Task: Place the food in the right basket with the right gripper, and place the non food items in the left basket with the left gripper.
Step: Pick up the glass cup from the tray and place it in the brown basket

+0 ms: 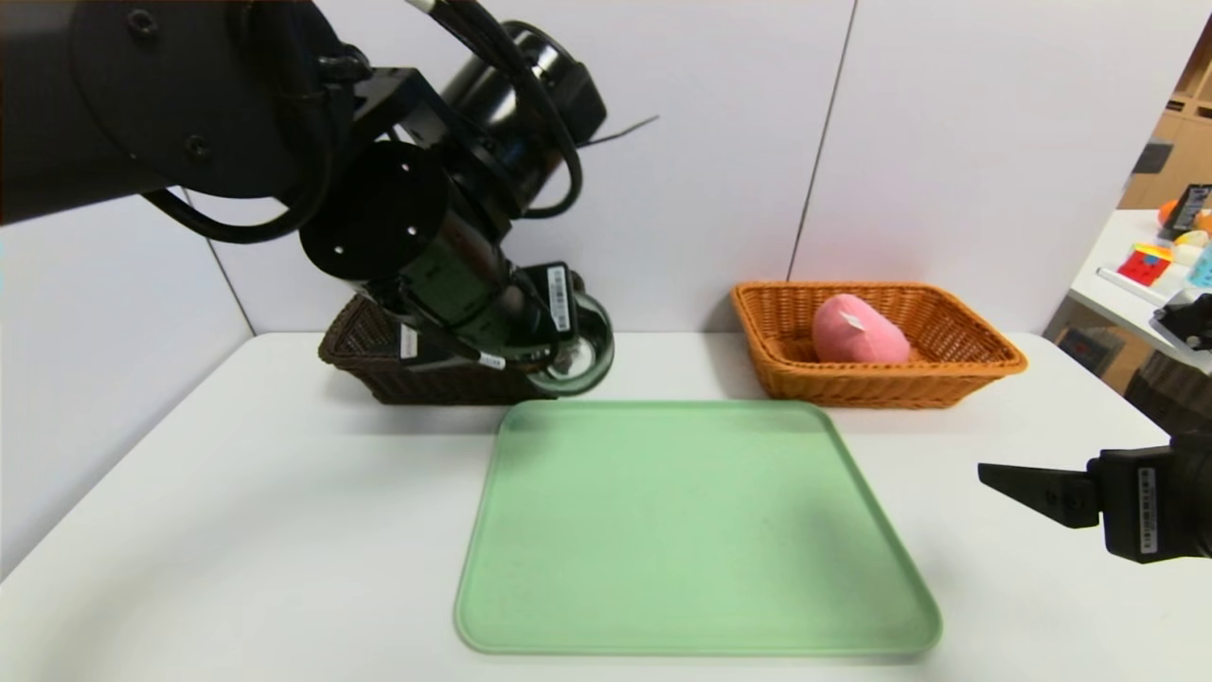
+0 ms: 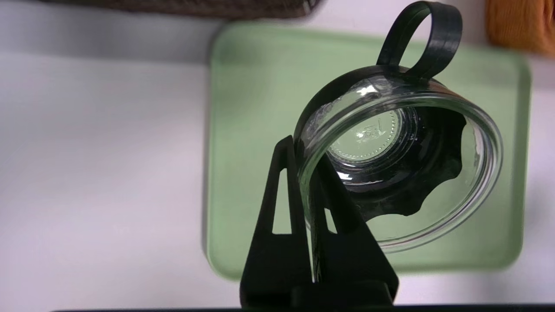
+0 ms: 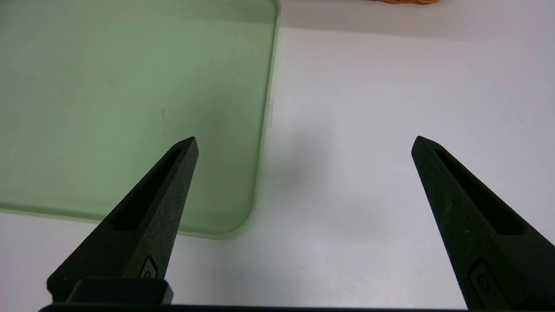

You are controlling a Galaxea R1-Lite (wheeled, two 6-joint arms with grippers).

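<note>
Clear glass cup: round, thick-rimmed, ridged base, smooth black band with looped handle; held above the tray, near the dark basket. Left gripper clenched on its wall. Dark basket: coarse wicker. Tray: flat green, rounded corners. Orange basket: woven, flared, holding pink plush peach. Right gripper released, beside tray.

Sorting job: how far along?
Done: pink plush peach lies in the orange-tan basket. In hand: left gripper is shut on the clear cup, held up beside the dark basket. Left: releasing it in there. Right gripper is open, idle off the tray's right side.
</note>
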